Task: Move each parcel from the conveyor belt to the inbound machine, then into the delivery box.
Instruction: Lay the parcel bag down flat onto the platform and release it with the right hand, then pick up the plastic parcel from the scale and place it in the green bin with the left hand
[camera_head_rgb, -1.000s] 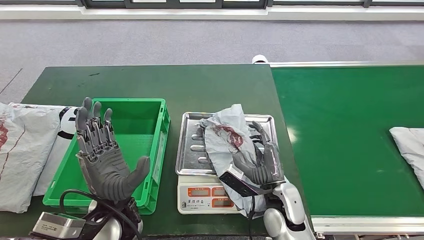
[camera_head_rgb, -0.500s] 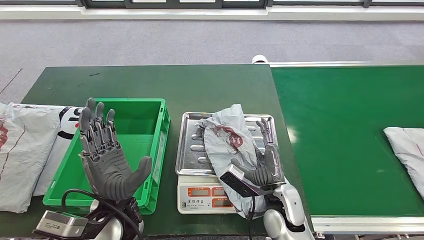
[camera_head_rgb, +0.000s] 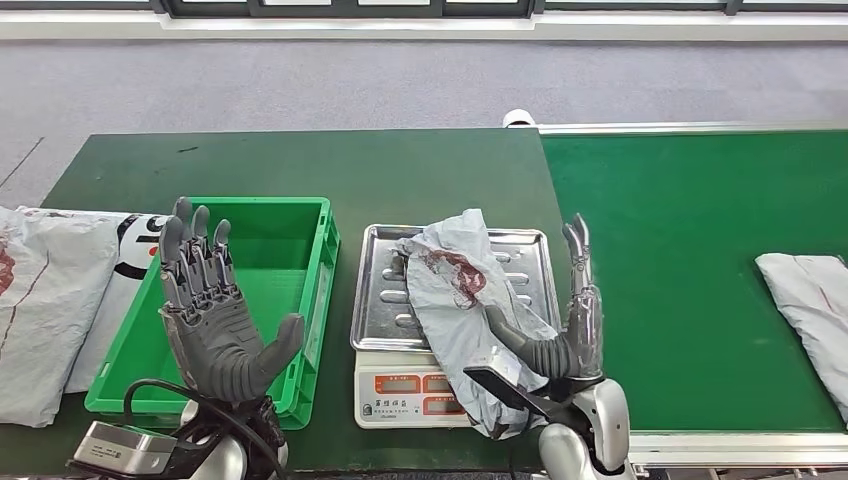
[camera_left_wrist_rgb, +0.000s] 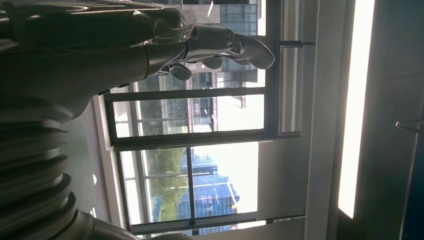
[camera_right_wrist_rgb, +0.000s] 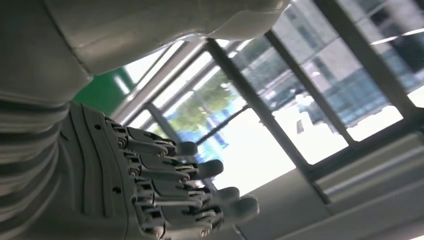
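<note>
A big dark green table (camera_head_rgb: 300, 165) sits beside a long green conveyor belt (camera_head_rgb: 690, 260), and the two touch side by side. On the far right of the belt lies a grey parcel (camera_head_rgb: 812, 300), flat and partly cut off by the edge of the picture. At the left end of the table rests a big pile of white bags (camera_head_rgb: 45, 310) with some red and black marks. Next to that pile sits a green box (camera_head_rgb: 300, 215) with tall walls. Right beside the box is a white scale (camera_head_rgb: 395, 385) with a shiny metal tray (camera_head_rgb: 375, 300) on top and orange number windows on its front. A crumpled grey parcel with a red mark (camera_head_rgb: 455, 285) lies across that tray, and its near end hangs down over the front of the scale. The robot's left hand (camera_head_rgb: 210, 310) is held up over the near side of the green box, fingers pointing up and close together, with nothing in it. The robot's right hand (camera_head_rgb: 565, 325) stands up on its edge just beside the parcel on the scale, fingers straight and pointing up, thumb sticking out toward the parcel, and it holds nothing. In the right wrist view the fingers (camera_right_wrist_rgb: 200, 170) reach out straight, side by side.
</note>
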